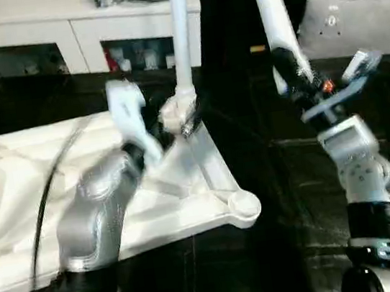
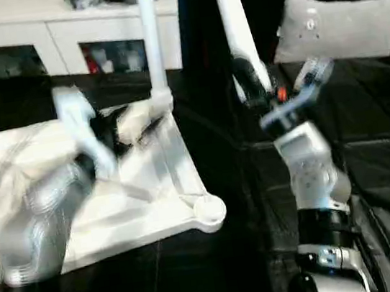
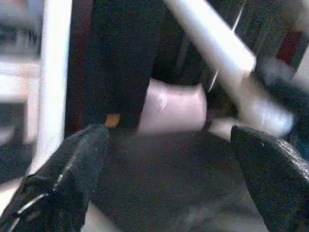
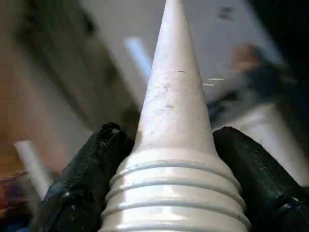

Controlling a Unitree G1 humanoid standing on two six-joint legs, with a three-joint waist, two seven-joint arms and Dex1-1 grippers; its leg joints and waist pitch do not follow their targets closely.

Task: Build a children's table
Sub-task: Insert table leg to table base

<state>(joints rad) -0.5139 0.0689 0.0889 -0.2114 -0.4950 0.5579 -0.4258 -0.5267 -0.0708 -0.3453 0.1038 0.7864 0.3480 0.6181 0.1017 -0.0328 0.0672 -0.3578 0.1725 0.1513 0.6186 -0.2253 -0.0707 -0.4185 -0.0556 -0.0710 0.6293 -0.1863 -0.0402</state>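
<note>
Gripping, black fingers [image 4: 87, 179] around a smooth, seemingly plastic, tapered white leg [image 4: 174, 125]

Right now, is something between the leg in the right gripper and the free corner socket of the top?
Nothing visible blocks it. The right gripper holds the leg above dark floor beside the top; the free socket lies open on the near corner.
</note>
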